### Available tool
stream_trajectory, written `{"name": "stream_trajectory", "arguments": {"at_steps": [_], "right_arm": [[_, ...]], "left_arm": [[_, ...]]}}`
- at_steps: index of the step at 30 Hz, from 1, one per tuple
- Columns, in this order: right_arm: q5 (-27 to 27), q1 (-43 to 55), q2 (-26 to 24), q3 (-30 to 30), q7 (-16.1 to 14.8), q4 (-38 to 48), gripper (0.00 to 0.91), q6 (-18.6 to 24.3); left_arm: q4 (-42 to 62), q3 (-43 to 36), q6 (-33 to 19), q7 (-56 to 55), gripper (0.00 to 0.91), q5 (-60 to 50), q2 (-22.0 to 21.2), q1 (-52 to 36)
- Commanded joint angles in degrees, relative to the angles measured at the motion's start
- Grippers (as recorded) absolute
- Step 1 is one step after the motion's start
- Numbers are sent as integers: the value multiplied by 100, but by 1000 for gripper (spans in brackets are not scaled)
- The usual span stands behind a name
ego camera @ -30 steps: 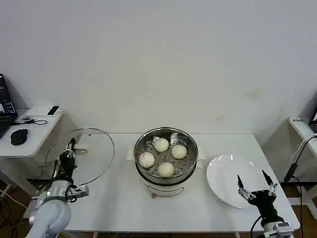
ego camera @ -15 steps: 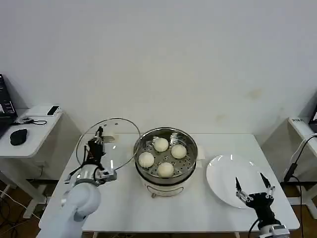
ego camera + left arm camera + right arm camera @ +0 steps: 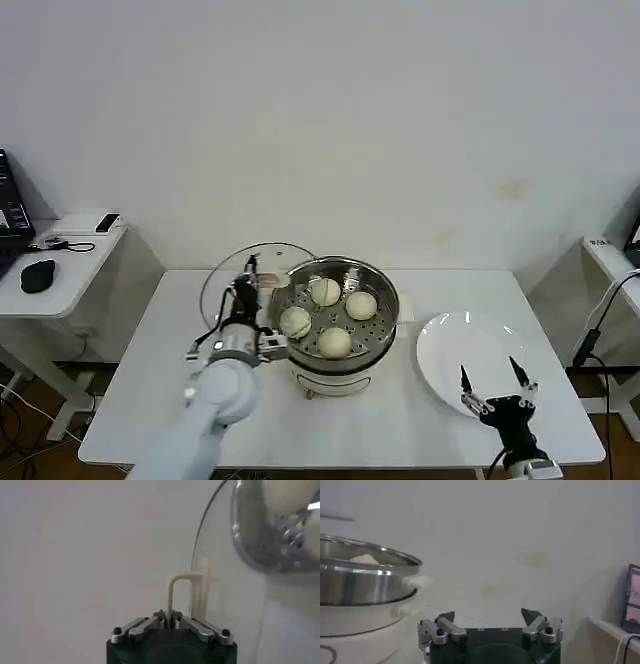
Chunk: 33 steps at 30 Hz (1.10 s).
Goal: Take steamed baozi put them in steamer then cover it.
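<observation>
— While the left tool (image 3: 249, 283) clamps the cover's (image 3: 240, 290) handle (image 3: 187, 597), where does the cover hang?
— Tilted, just beside the steamer (image 3: 335, 325), overlapping its left rim.
— Baozi (image 3: 334, 342)?
— Four on the tray; the left wrist view perhaps catches one.
— Right tool (image 3: 491, 385)?
— Spread wide, empty, by the plate (image 3: 460, 345) on the table (image 3: 400, 420).

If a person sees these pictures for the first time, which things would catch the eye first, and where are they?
The shiny steamer at the middle of the white table stands open, with four steamed baozi on its perforated tray. At its left edge the left gripper holds the glass cover by its cream handle, tilted and partly over the rim. On the right lies an empty white plate, with the right gripper open at its near edge.
</observation>
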State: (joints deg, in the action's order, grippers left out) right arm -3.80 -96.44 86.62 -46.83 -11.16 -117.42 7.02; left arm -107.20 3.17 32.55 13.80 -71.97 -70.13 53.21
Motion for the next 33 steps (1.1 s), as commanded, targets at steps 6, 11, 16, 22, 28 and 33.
{"name": "stream_trajectory", "arguments": {"at_steps": [6,11,16,22,28,33], "right_arm": [[-206,-8,114,154,8,98,907,47],[-227,2,138,165,8,115,907,57],[-240,13,138,169,8,156,907,66],[-259,24,158,195,9,214,907,81],[-284,11,168,223,7,217,907,95],[-285,9,165,235,4,222,907,97]], "left_arm": [[176,-713,260,1037,0,-1262,-843,-417],[228,-825,266,1094,0,-1259,-1007,-452],[299,-955,265,1102,0,-1332,-1172,-449],[352,-1126,266,1157,0,-1436,-1269,-466],[477,-1210,262,1144,0,-1449,-1359,-491],[556,-1225,259,1110,0,-1490,-1408,-498]]}}
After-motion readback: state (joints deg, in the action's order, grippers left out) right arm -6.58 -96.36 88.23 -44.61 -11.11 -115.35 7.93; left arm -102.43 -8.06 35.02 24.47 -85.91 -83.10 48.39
